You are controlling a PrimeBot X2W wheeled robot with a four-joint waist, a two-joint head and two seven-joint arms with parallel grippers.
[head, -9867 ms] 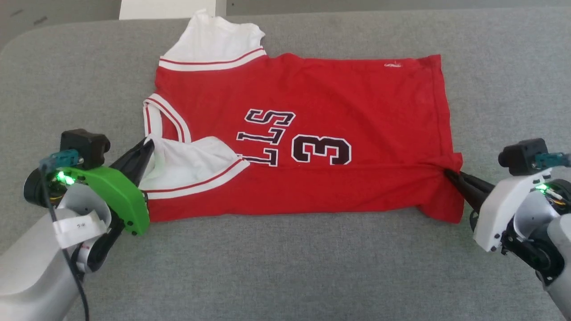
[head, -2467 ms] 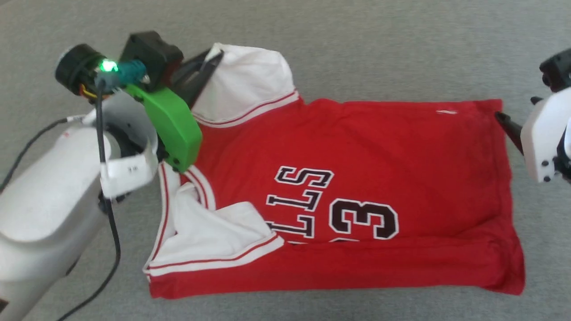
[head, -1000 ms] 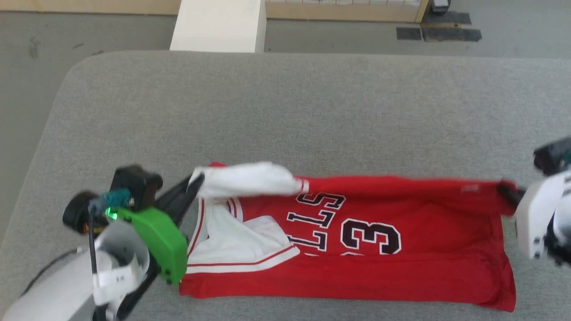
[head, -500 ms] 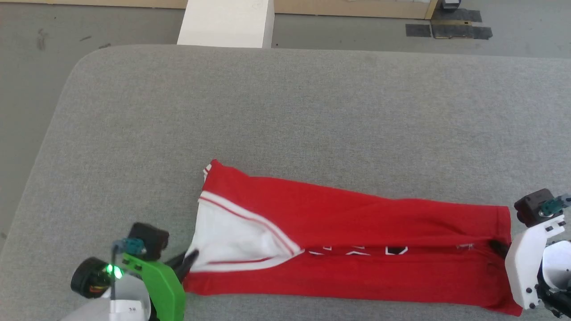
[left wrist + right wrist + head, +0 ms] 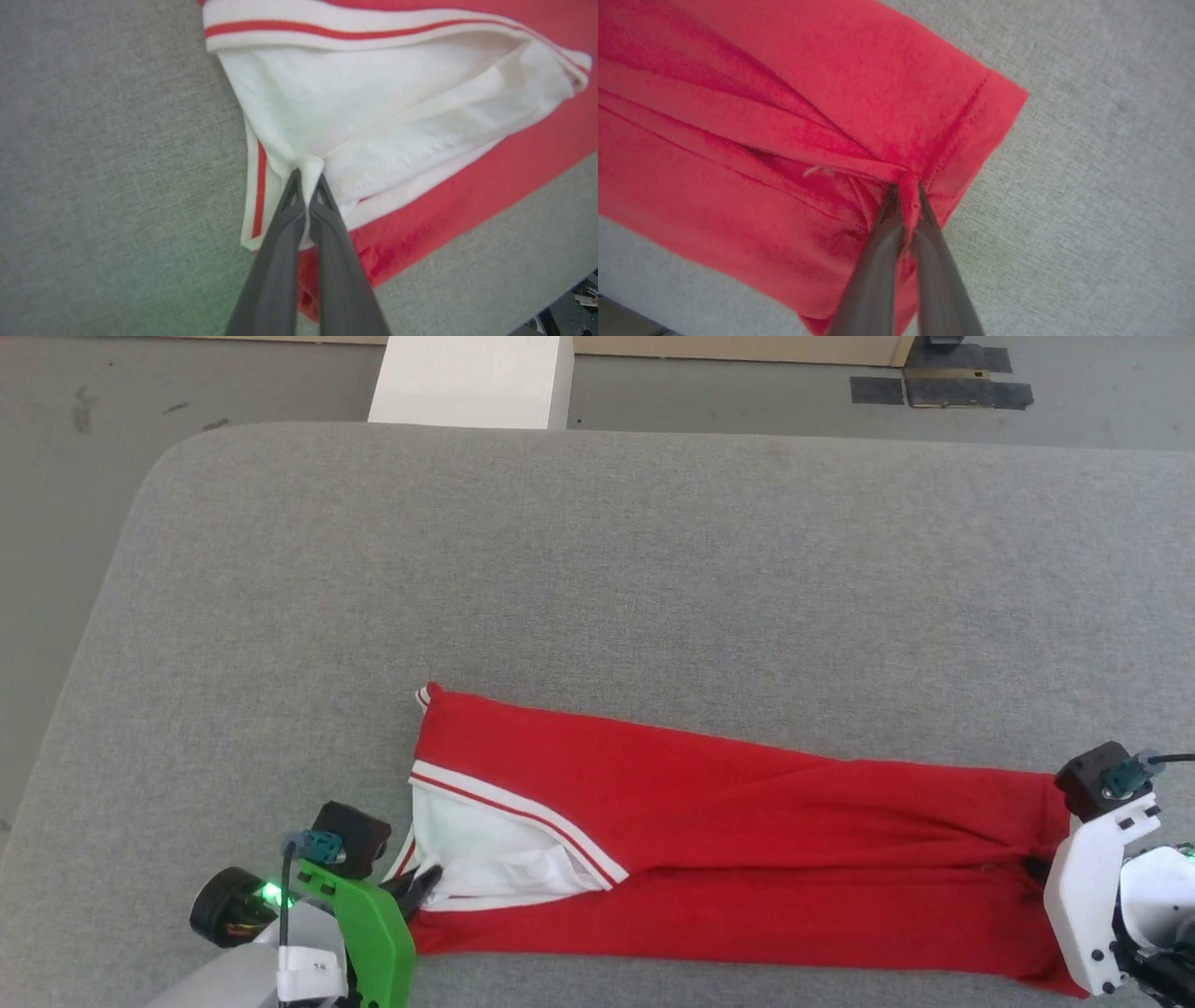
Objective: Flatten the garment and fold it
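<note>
Grey felt table [image 5: 597,569] is occupied near its front edge by the garment [image 5: 747,840]. White sleeve cloth is clamped in the left gripper [image 5: 306,179], red hem in the right gripper [image 5: 906,189]. Lengthwise folding is judged done, crosswise folding and release left. Bare room is offered beyond; the near edge lies close.

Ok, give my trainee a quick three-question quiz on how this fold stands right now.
1. True or false: the left gripper is shut on white fabric of the garment.
2. What does the right gripper pinch? A) the striped collar B) red fabric at the hem end C) nothing, it is open
3. Fill in: the garment lies along the table's ____ edge, as seen from the robot.
Key: 1 true; 2 B; 3 near.
</note>
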